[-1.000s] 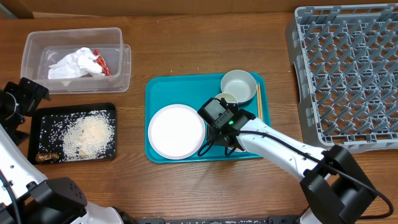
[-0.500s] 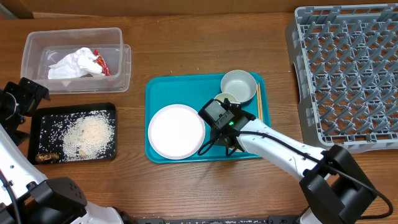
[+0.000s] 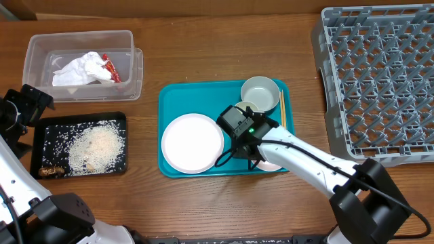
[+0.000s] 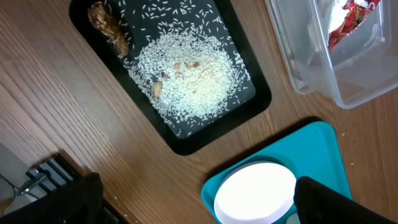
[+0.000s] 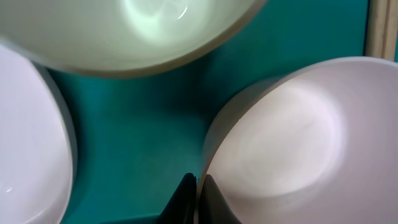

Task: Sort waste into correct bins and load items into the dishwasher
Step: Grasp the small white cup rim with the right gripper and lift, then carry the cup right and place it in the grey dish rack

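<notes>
Sitting on the teal tray (image 5: 143, 143), down near its right corner on the robot's side, the pale pink bowl (image 5: 280, 137) is looking like the next thing headed for the dish rack (image 3: 380, 74) (my guess, anyway). It's sitting near the greenish bowl (image 5: 155, 25) and the white plate (image 5: 25, 143), with the chopsticks (image 5: 380, 25) lying along the tray's right edge.

What's worrying me: that's a skinny pinch on one glossy rim. If the bowl is tipping or swinging on the lift, it could be slipping out, clanking into its neighbours or kicking the chopsticks off the tray.

The right gripper (image 5: 198, 186) is clamping down on that rim, jaws squeezed nearly together with just the bowl's edge between them. The left gripper (image 4: 198, 186) is hanging wide apart by the black tray (image 4: 249, 106) of rice, holding nothing.
</notes>
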### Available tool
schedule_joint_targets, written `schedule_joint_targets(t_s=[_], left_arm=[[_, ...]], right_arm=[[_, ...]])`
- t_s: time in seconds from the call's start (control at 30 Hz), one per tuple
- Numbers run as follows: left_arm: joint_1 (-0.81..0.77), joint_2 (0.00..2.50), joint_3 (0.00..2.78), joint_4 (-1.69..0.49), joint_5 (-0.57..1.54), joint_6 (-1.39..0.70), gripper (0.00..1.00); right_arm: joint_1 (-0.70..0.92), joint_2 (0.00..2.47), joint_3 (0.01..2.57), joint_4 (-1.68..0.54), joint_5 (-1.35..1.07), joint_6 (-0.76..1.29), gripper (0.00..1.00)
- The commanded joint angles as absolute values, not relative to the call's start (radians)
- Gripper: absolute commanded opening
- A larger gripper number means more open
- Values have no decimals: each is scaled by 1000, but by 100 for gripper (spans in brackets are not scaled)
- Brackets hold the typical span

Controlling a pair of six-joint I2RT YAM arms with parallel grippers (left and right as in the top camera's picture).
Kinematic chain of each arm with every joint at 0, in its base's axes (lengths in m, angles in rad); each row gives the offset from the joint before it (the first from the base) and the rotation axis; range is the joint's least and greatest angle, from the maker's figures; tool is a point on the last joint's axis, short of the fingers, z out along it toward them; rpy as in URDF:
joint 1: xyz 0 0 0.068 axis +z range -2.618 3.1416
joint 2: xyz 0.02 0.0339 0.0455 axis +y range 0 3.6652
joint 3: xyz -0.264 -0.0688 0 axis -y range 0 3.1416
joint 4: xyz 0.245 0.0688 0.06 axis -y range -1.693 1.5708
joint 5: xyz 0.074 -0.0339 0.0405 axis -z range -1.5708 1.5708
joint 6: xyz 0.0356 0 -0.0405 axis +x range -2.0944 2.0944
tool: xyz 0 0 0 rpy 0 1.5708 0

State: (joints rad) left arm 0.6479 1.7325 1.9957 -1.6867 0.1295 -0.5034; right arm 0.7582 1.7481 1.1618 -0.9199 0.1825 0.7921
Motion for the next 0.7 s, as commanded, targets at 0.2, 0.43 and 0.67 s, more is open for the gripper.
schedule_joint_targets(t_s=[0.2, 0.43, 0.67], left_arm=[[641, 1730, 1991, -1687, 123, -520, 100], [641, 1730, 1991, -1687, 123, -520, 100], [641, 1730, 1991, -1687, 123, -520, 100]], right_arm=[[720, 1675, 1348, -1113, 158, 784, 4], [564, 1533, 1518, -1265, 155, 630, 4], [188, 1398, 1622, -1257, 17, 453, 4]])
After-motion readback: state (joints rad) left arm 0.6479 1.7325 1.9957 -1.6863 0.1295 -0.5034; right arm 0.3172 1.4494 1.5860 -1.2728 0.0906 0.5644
